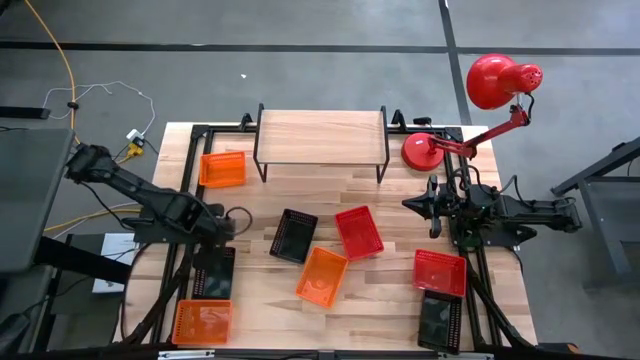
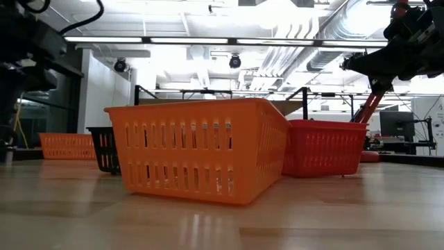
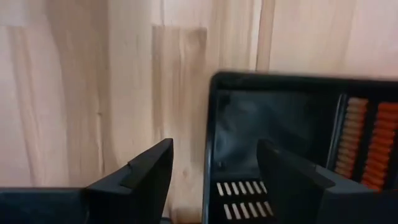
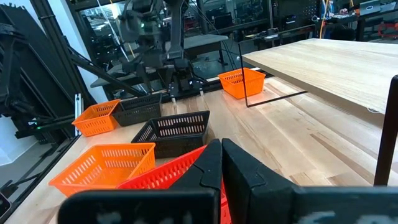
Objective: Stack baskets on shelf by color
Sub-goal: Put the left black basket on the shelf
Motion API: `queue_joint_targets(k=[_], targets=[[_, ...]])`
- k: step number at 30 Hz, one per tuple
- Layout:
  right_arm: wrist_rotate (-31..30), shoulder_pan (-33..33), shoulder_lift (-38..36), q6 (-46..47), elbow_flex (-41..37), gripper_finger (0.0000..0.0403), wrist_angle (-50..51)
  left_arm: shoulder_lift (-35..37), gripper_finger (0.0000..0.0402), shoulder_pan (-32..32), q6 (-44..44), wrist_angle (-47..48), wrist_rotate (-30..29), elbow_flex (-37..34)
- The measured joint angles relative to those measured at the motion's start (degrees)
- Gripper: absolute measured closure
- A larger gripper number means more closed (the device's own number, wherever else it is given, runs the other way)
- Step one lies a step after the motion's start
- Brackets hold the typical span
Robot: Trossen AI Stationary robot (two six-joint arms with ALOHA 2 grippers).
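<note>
The shelf (image 1: 320, 130) stands at the table's far middle with a bare top. An orange basket (image 1: 222, 168) sits to its left. A black basket (image 1: 294, 235), a red one (image 1: 359, 231) and an orange one (image 1: 321, 276) lie mid-table. My left gripper (image 1: 222, 232) (image 3: 214, 180) is open and points down over the far end of a black basket (image 1: 213, 272) (image 3: 280, 124). One finger is over the wood and one over the basket's inside. My right gripper (image 1: 432, 205) (image 4: 221, 163) is shut, hovering right of the red basket.
An orange basket (image 1: 202, 322) lies at the near left corner. A red basket (image 1: 440, 272) and a black one (image 1: 439, 320) lie near right. A red desk lamp (image 1: 430, 150) stands right of the shelf, with its head (image 1: 495, 80) past the far edge.
</note>
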State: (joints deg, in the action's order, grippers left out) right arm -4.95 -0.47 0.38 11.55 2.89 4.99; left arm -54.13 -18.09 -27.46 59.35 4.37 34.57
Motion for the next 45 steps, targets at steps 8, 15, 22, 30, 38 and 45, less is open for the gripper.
queue_joint_targets(k=[8, 15, 22, 30, 38, 45], targets=[[0.00, -0.01, -0.01, -0.02, 0.00, 0.0402, 0.01, -5.99, 0.0181, -3.82, -3.68, -4.41, -2.91, -2.33], [0.00, 0.00, -0.01, 0.00, 0.00, 0.0402, 0.00, -10.32, 0.0190, -4.46, -5.06, -7.10, -3.55, -3.07], [0.00, -0.02, -0.02, -0.02, 0.00, 0.0402, 0.00, -13.20, 0.0328, -4.46, -0.34, -6.92, -2.65, -3.01], [0.00, 0.00, -0.01, -0.02, -0.01, 0.0402, 0.01, -9.53, 0.0398, -0.50, 3.37, 1.96, -7.76, 6.74], [0.00, 0.00, -0.01, -0.01, 0.00, 0.0402, 0.01, -6.85, 0.0401, 10.54, 16.26, 16.62, -13.29, 30.63], [0.00, 0.00, -0.02, -0.02, -0.02, 0.0402, 0.00, -17.87, 0.0401, 25.62, 36.57, 21.96, -16.30, 57.14]])
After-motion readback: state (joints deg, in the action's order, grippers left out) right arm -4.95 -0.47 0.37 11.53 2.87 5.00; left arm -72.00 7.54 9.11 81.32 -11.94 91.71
